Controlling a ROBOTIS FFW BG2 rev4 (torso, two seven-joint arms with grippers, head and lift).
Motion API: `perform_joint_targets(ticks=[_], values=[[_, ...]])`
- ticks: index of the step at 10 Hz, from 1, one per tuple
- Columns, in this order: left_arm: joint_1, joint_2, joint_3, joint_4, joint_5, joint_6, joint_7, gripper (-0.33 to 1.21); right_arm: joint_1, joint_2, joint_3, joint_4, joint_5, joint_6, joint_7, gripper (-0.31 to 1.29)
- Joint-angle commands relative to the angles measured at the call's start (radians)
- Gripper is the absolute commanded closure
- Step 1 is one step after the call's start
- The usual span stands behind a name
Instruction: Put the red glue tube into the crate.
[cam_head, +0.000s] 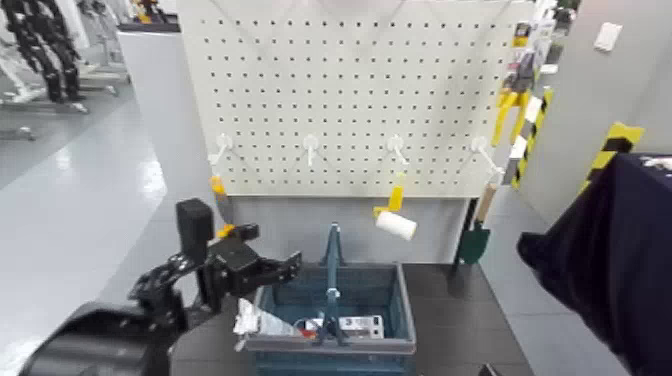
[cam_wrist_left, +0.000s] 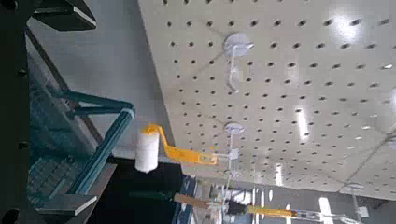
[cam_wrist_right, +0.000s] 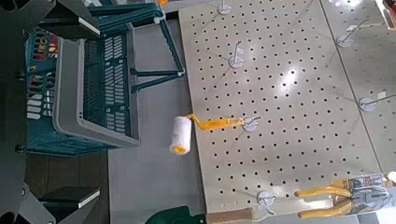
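Note:
The dark blue-grey crate with a central upright handle stands on the dark table below the pegboard. A flat white thing with some red print lies in the crate's left half by the rim; it looks like the red glue tube, and its cap is hidden. My left gripper hovers just above the crate's left rim, open and empty; the left wrist view shows its fingers wide apart beside the crate. My right gripper is open and empty, facing the crate from some way off; it is out of the head view.
A white paint roller with a yellow handle hangs on the pegboard just behind the crate. A wooden-handled green trowel and yellow tools hang at the right. Small boxes lie in the crate. A dark navy shape fills the right.

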Motion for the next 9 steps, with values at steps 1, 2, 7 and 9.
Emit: perform_joint_targets(ticks=[1,2,7,9], values=[[0.261,-0.007,0.071,-0.282,-0.036,-0.080,0.231,0.02,0.010,0.003,-0.001,-0.011,0.012,0.001,-0.013,0.09],[0.359,-0.032,0.089,-0.353,-0.082,-0.101,0.310,0.07,0.013,0.004,-0.003,-0.013,0.012,-0.002,-0.013,0.09],[0.666,-0.102,0.125,-0.468,-0.169,-0.201,0.438,0.08,0.032,0.000,-0.006,-0.014,0.012,-0.032,-0.035,0.10],[0.758,-0.111,0.131,-0.476,-0.171,-0.238,0.459,0.10,0.039,-0.002,-0.009,-0.020,0.023,-0.036,-0.042,0.10]])
